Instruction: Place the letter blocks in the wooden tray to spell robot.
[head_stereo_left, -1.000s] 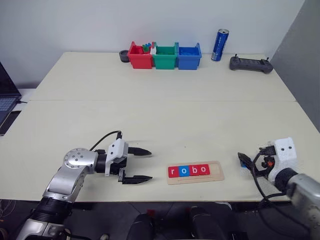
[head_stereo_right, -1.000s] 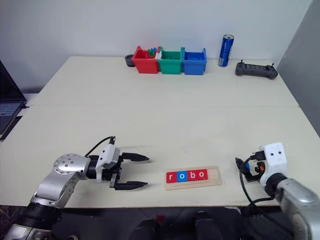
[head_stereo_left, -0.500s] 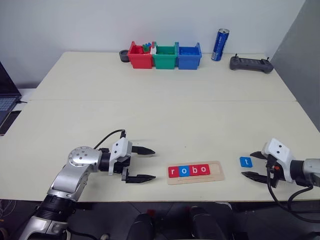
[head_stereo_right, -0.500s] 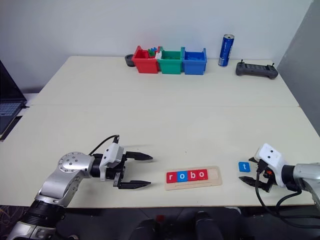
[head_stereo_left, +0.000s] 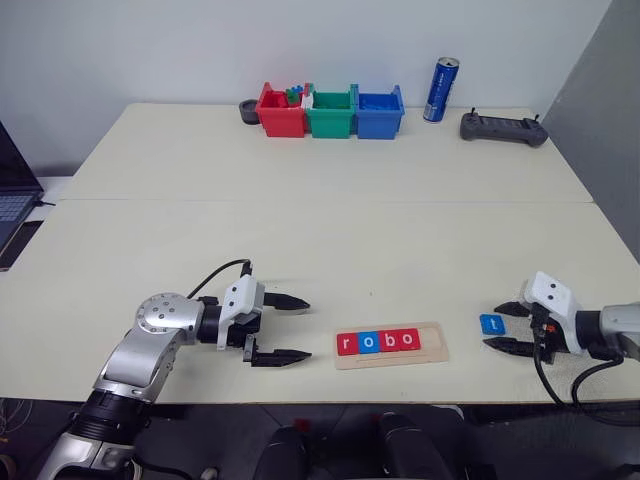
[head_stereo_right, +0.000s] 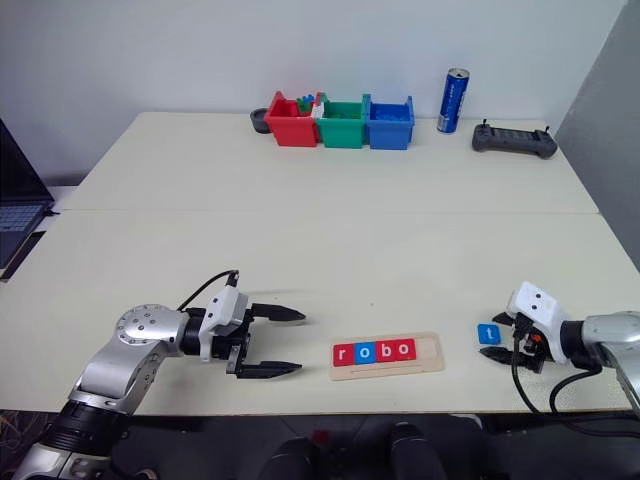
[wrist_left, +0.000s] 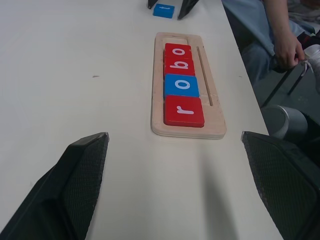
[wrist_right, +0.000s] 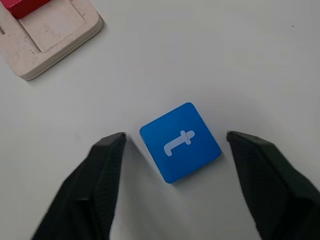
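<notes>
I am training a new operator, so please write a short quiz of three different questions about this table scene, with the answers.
1. True or false: the wooden tray already holds all five letter blocks.
2. Which letter block lies on the table outside the tray? A) red r B) blue t C) red b
3. Fill the gap: the right gripper has one finger on each side of the blue t, and its fingers are ____ the block.

Key
1. False: four blocks sit in it, reading r, o, b, o, and the slot's right end is free.
2. B
3. Not touching; a gap shows on both sides.
</notes>
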